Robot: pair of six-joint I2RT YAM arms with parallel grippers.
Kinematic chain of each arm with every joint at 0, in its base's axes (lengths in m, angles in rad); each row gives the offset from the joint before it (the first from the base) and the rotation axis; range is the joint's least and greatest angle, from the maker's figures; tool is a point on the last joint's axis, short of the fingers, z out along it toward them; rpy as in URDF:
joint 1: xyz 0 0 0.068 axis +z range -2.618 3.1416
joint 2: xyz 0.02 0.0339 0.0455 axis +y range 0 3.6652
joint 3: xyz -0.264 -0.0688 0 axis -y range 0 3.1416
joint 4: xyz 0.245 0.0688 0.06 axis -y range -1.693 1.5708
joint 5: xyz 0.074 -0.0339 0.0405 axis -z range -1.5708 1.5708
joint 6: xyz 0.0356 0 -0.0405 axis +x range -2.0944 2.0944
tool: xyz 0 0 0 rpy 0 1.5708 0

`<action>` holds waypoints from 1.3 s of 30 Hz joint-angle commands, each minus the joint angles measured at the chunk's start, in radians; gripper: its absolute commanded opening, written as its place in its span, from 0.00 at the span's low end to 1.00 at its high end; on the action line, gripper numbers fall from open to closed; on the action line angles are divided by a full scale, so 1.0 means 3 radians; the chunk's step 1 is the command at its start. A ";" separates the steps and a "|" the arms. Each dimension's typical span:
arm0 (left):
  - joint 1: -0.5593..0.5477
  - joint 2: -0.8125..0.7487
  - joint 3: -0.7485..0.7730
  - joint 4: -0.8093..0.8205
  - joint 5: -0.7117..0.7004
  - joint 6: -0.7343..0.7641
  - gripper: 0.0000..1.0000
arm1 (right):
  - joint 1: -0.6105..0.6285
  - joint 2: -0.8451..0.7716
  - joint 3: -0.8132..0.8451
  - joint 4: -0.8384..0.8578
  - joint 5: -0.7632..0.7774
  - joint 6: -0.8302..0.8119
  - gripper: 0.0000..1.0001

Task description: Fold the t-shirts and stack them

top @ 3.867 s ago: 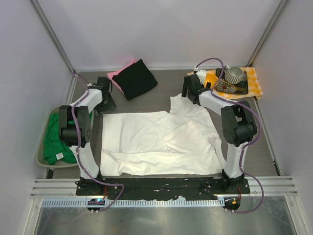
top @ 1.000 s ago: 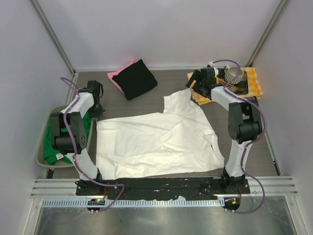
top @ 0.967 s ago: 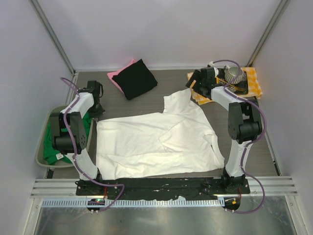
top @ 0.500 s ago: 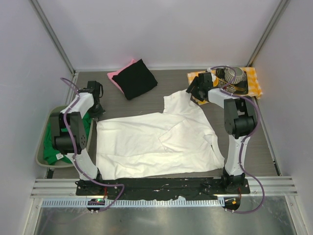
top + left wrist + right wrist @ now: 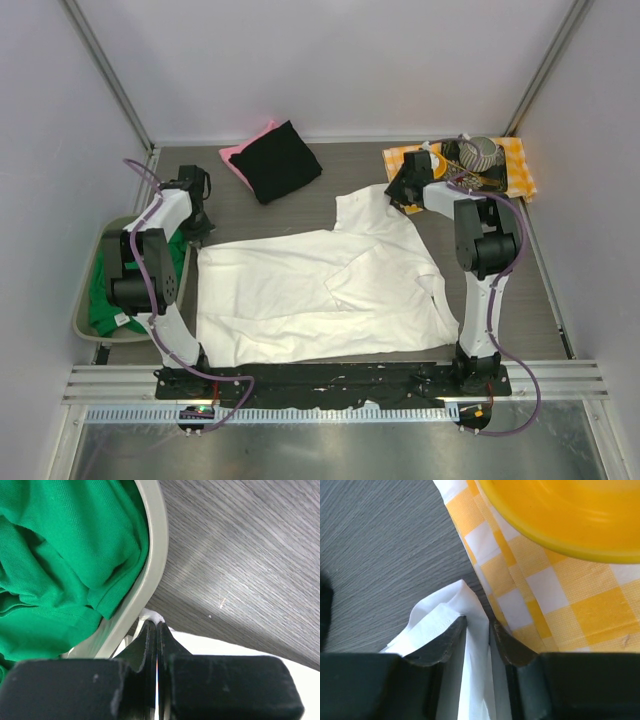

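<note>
A white t-shirt (image 5: 320, 290) lies spread across the middle of the table. My left gripper (image 5: 197, 235) sits at its far left corner and is shut on a small tip of white cloth (image 5: 151, 615). At the shirt's far right corner, beside the checked cloth, my right gripper (image 5: 397, 190) has its jaws narrowed onto a fold of the white shirt (image 5: 435, 625), with fabric filling the gap. A black t-shirt (image 5: 282, 160) lies folded on a pink one (image 5: 238, 155) at the back. A green t-shirt (image 5: 115, 290) lies crumpled in the bin.
The grey bin (image 5: 85, 300) stands at the left table edge, and its rim (image 5: 150, 555) is right next to my left fingers. An orange-and-white checked cloth (image 5: 515, 165) at the back right carries a yellow bowl (image 5: 570, 515) and a metal object (image 5: 478, 152).
My right gripper has come down from the checked cloth to the shirt's far right corner and narrowed its jaws from wide open onto the fabric. The left arm has shifted a little and its gripper has shut.
</note>
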 commanded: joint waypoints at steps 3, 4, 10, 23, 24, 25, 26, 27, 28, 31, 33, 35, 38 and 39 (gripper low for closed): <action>0.0031 -0.0175 -0.0038 0.0006 -0.0031 0.0048 0.00 | 0.0004 0.0101 0.0162 0.0295 0.0049 -0.0050 0.14; 0.0036 -0.0185 -0.0048 0.0011 -0.0026 0.0048 0.00 | 0.0004 0.0121 0.0173 0.0336 0.0070 -0.0075 0.07; 0.0036 -0.0272 -0.0053 -0.0004 -0.0011 0.0048 0.00 | 0.0009 -0.0062 0.0081 0.0509 0.0157 -0.0219 0.01; 0.0036 -0.0916 -0.0232 0.0006 0.0260 0.0094 0.00 | 0.0121 -0.1453 -0.0466 0.0214 0.0413 -0.0561 0.01; 0.0031 -0.0967 -0.0263 0.0016 0.0286 0.0089 0.00 | 0.0137 -0.1616 -0.0522 0.0056 0.0418 -0.0617 0.01; 0.0031 -0.1013 -0.0304 0.0021 0.0342 0.0089 0.00 | 0.0152 -0.1719 -0.0558 -0.0021 0.0448 -0.0648 0.01; 0.0036 -0.1109 -0.0390 0.0011 0.0362 0.0084 0.00 | 0.0203 -0.1811 -0.0604 -0.0088 0.0530 -0.0668 0.01; 0.0036 -0.1161 -0.0436 -0.0004 0.0373 0.0049 0.00 | 0.0219 -0.1913 -0.0731 -0.0190 0.0541 -0.0709 0.01; 0.0036 -0.1212 -0.0513 0.0001 0.0373 0.0028 0.00 | 0.0249 -0.2142 -0.0803 -0.0231 0.0546 -0.0730 0.01; 0.0036 -0.1503 -0.0850 0.0113 0.0424 -0.0069 0.00 | 0.0428 -0.2607 -0.1120 -0.0420 0.0673 -0.0761 0.01; 0.0031 -0.1723 -0.1095 0.0164 0.0475 -0.0166 0.00 | 0.0611 -0.2833 -0.1324 -0.0593 0.0811 -0.0766 0.01; 0.0026 -0.1841 -0.1219 0.0180 0.0557 -0.0243 0.00 | 0.0750 -0.3114 -0.1432 -0.0762 0.0929 -0.0771 0.01; 0.0025 -0.2107 -0.1403 0.0093 0.0633 -0.0340 0.00 | 0.0980 -0.3461 -0.1652 -0.1059 0.1072 -0.0689 0.01; 0.0025 -0.2275 -0.1540 0.0118 0.0730 -0.0361 0.00 | 0.1041 -0.3564 -0.1764 -0.1197 0.1098 -0.0664 0.01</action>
